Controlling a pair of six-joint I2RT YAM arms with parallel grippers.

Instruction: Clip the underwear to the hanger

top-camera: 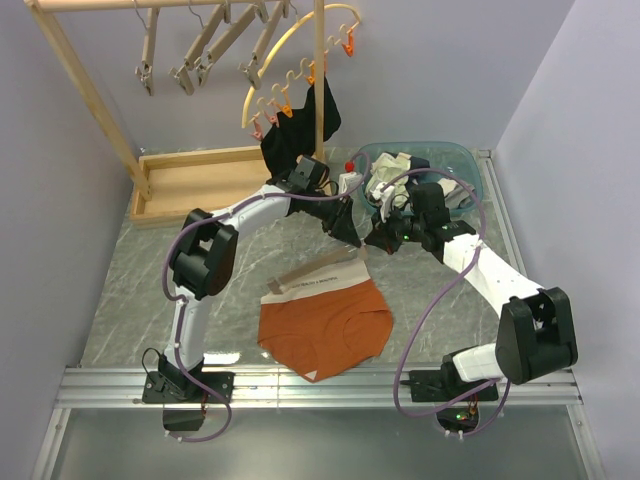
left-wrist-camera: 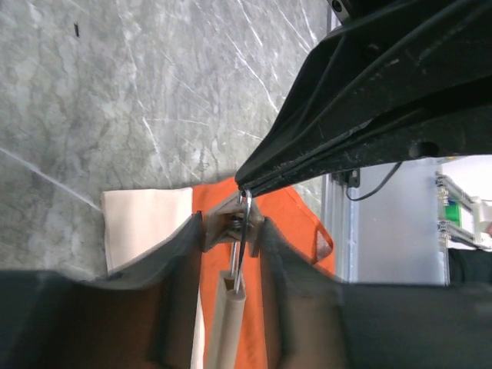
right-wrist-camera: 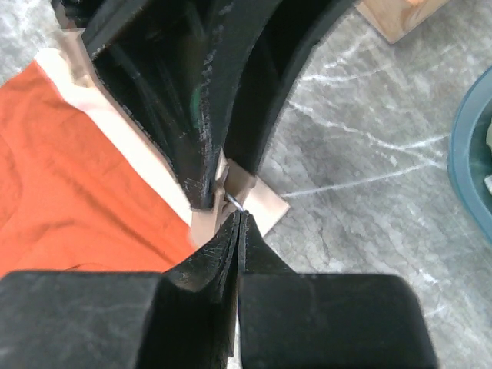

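The left tool (left-wrist-camera: pixel 231 231) is closed on the end of the hanger (left-wrist-camera: pixel 228 319), one finger on each side of its clip, which sits squeezed between them. The right tool (right-wrist-camera: pixel 237 217) meets it tip to tip, its two fingers pressed tight together and nipping the thin metal wire (left-wrist-camera: pixel 244 223) of that same clip. Both tools hover low over the middle of the worktop (top-camera: pixel 140 290), the left arm reaching in from the left, the right arm from the right.

Right under them lies the underwear (top-camera: pixel 325 325), spread flat, its pale waistband (top-camera: pixel 300 283) on the far side and the orange body towards the near edge. The hanger's bar lies along the waistband.

Further back on the right stands a blue basin (top-camera: pixel 475 170) with pale clothes in it. On the far left is a wooden tray (top-camera: pixel 195 185). Above it more hangers (top-camera: pixel 205 50) hang from a rail, beside a yellow hoop (top-camera: pixel 290 40) holding a black garment (top-camera: pixel 295 135).
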